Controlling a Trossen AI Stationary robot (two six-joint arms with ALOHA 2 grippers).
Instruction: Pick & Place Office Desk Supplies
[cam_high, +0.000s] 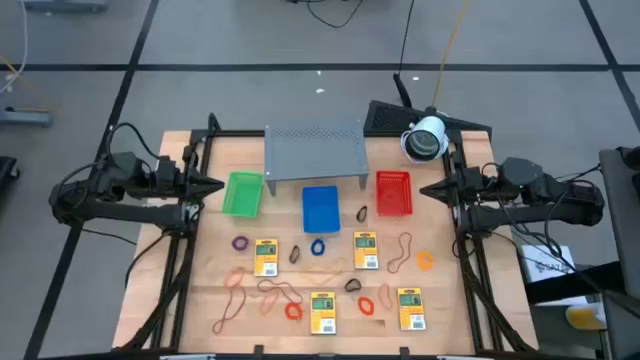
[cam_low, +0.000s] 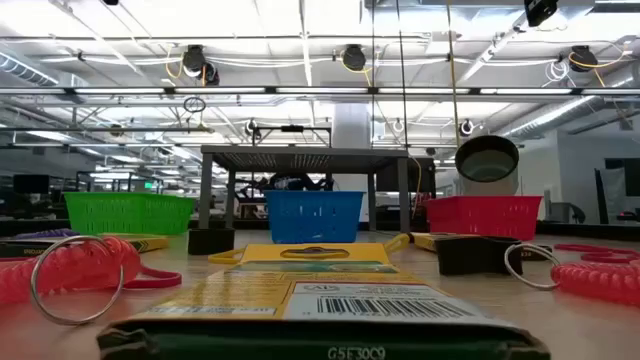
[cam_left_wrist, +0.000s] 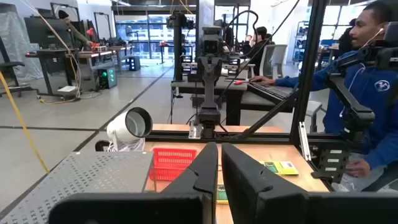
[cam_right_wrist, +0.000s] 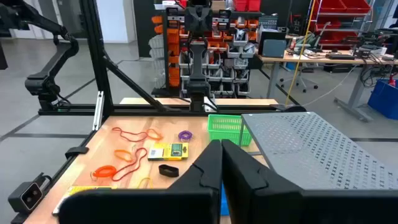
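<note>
Left gripper (cam_high: 215, 186) parked at the table's left edge, fingers nearly together, empty — yellow packets (cam_high: 265, 257), rubber bands (cam_high: 236, 282) and rings (cam_high: 318, 247) scattered on the table in front of the green tray (cam_high: 241, 194), blue tray (cam_high: 320, 208), red tray (cam_high: 393, 192) — right gripper (cam_high: 428, 188) at the right edge, fingers together, empty.

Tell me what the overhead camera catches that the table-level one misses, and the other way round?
Only the high view shows both arms parked at the table's sides, left gripper and right gripper shut and empty, plus the whole spread: four yellow packets, rubber bands and a purple ring.

Only the low view shows the ceiling lights and the room behind, a packet's barcode close up, and the space under the grey shelf.

Both show the green tray, blue tray, red tray and the shelf.
</note>
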